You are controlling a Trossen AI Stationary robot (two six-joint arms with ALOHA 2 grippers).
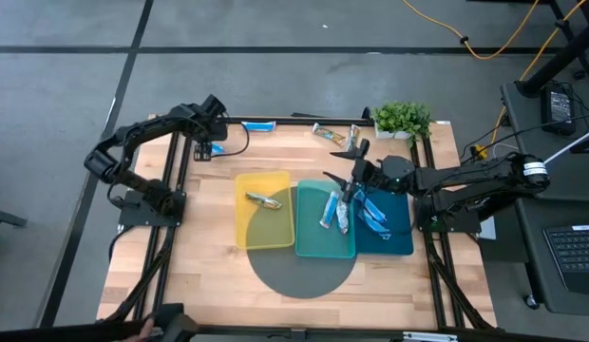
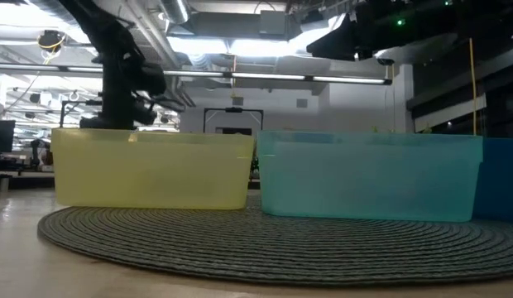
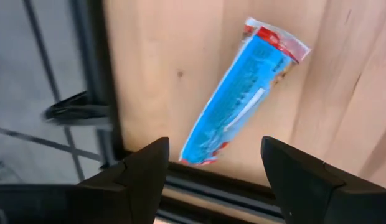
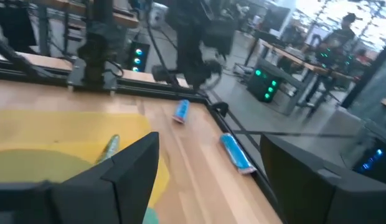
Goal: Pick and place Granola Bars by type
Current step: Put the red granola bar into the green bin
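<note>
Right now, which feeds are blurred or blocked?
Right wrist view: smeared, yet the bright blue bar is readable. Low view: yellow tray and teal tray walls hide their contents. Left wrist view: sharp on the blue bar. High view: clear and even.

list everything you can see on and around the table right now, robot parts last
yellow tray: one, holds one tan bar
teal tray: one, middle, holds blue-and-white bars
dark blue tray: one, rightmost, holds bright blue bars
loose bars: blue bar and two tan bars at the far edge, another blue bar under the left gripper
round grey mat: one, under the trays
green plant: one, far right corner
left gripper: open, far left corner
right gripper: open, above the teal tray
</note>
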